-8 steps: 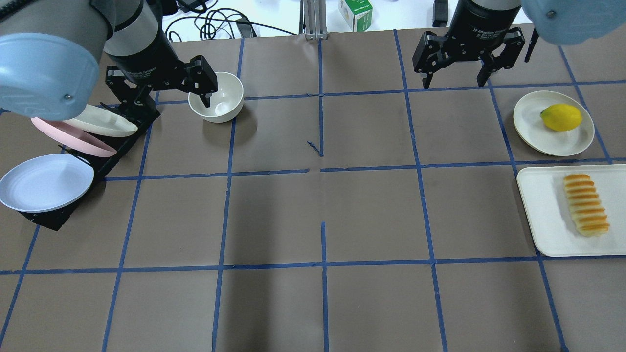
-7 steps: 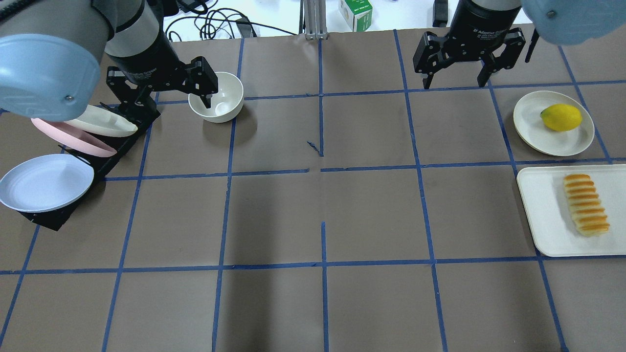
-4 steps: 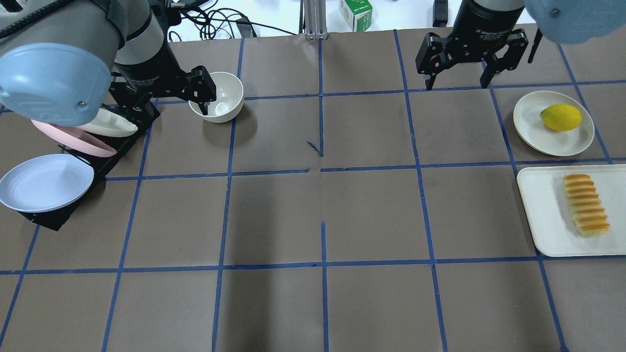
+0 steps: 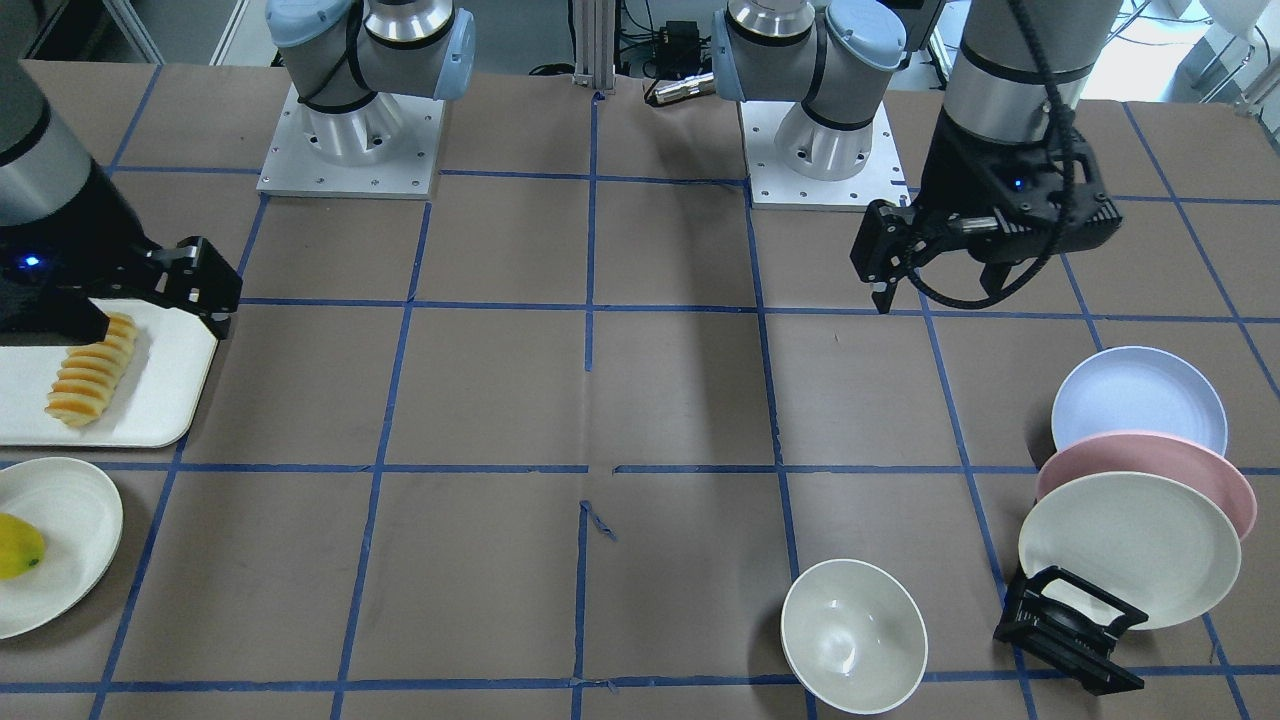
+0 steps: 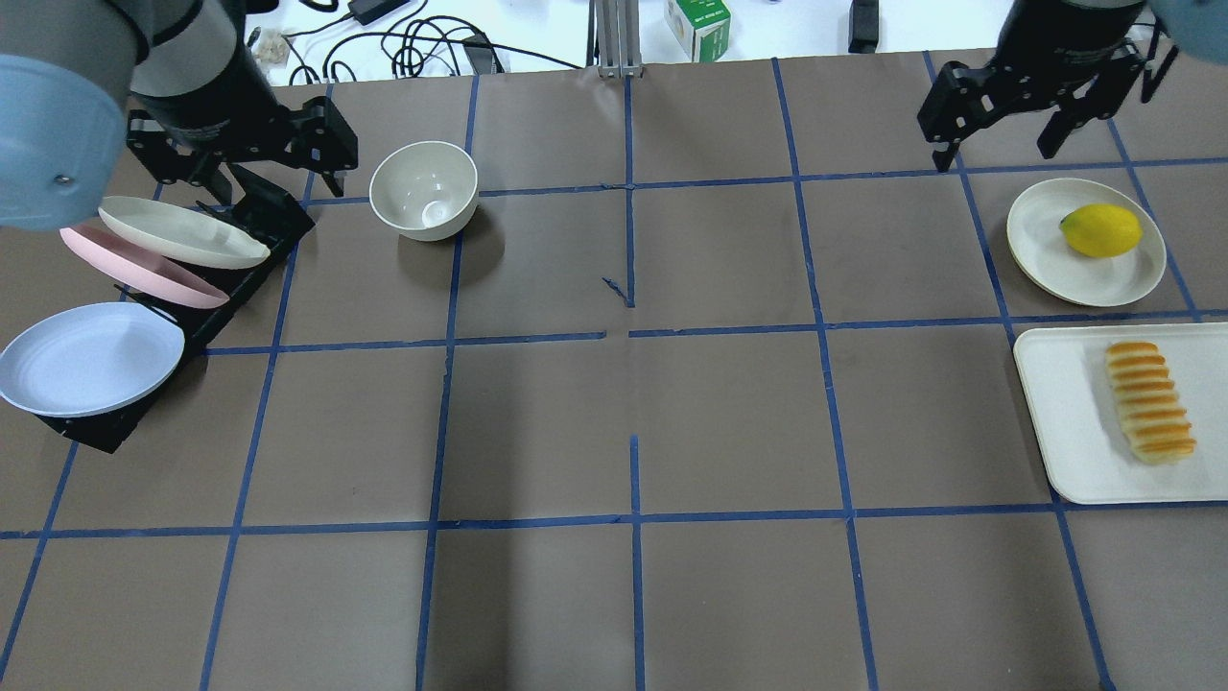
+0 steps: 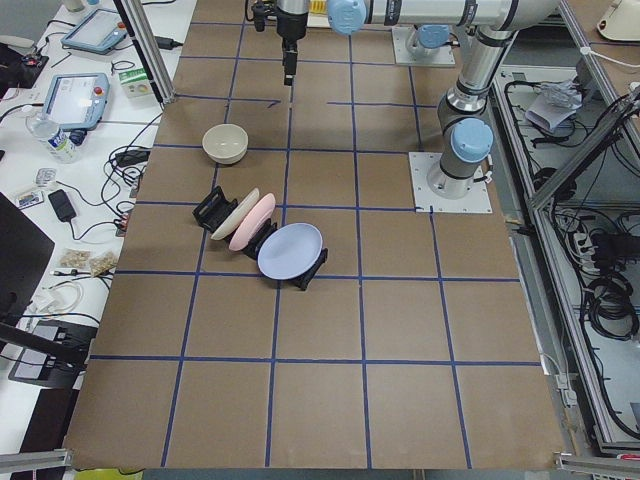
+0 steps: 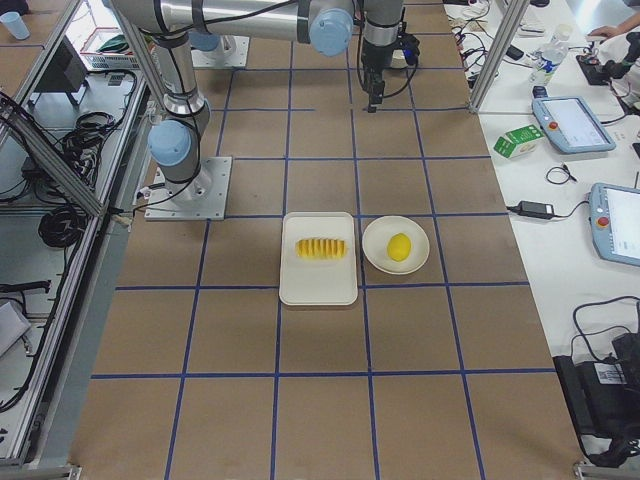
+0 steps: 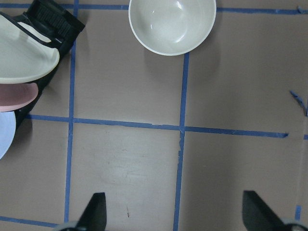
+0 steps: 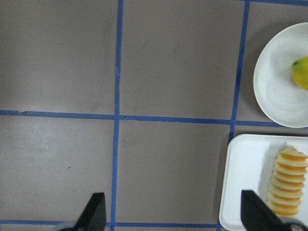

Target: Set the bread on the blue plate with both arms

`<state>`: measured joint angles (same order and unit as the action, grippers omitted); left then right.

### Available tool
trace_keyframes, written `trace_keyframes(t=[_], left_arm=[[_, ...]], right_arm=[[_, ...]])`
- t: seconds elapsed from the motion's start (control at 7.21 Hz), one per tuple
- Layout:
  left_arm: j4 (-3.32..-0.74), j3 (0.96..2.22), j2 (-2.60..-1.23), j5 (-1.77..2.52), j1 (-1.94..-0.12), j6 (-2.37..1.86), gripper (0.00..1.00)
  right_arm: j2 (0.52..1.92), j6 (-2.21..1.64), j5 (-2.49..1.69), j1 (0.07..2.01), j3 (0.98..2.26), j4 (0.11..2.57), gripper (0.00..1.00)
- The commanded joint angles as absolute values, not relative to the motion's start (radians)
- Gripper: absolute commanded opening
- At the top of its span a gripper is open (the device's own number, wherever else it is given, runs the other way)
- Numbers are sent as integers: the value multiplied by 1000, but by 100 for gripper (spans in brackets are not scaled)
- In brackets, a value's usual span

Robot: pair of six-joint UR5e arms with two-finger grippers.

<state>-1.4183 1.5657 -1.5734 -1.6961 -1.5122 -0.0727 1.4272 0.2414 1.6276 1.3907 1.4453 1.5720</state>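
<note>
The bread (image 5: 1148, 401) lies on a white tray (image 5: 1065, 403) at the right edge; it also shows in the front view (image 4: 90, 372) and the right wrist view (image 9: 287, 187). The blue plate (image 5: 91, 360) leans in the nearest slot of a black rack (image 5: 240, 278) at the left, and shows in the front view (image 4: 1135, 400) too. My left gripper (image 5: 269, 187) is open and empty, raised at the far end of the rack. My right gripper (image 5: 998, 158) is open and empty, raised near the far edge, well apart from the bread.
A pink plate (image 5: 134, 269) and a cream plate (image 5: 182, 235) stand in the same rack. A cream bowl (image 5: 423, 189) sits just right of my left gripper. A yellow fruit (image 5: 1100, 230) lies on a cream plate (image 5: 1046, 240) beyond the tray.
My left gripper has moved left, from over the bowl to the rack's far end. My right gripper has moved right, toward the fruit plate. Both stay open.
</note>
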Motion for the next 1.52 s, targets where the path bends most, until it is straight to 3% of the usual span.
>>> trace_keyframes(t=[0.0,0.42,0.83,1.11,1.39], left_arm=[[-1404,1563,-1520,-1762,-1387,-60,100],[-1356,1618,-1511,-1802,-1264,134,100],[-1355,1681,-1570,-1764,-871,97,100],[-1293,1689,-1647,-1723,-830,-14,100],[-1237,1690,-1747,-1720,-793,-15,91]], right_arm=[[1422,474,1637,1198,1501,1586,100],[1414,517,1634,1002,1705,1746,100],[1399,616,1637,930,1999,2126,100],[1382,646,1708,916,2083,2247,100],[1350,649,1729,891,2092,2299,100]])
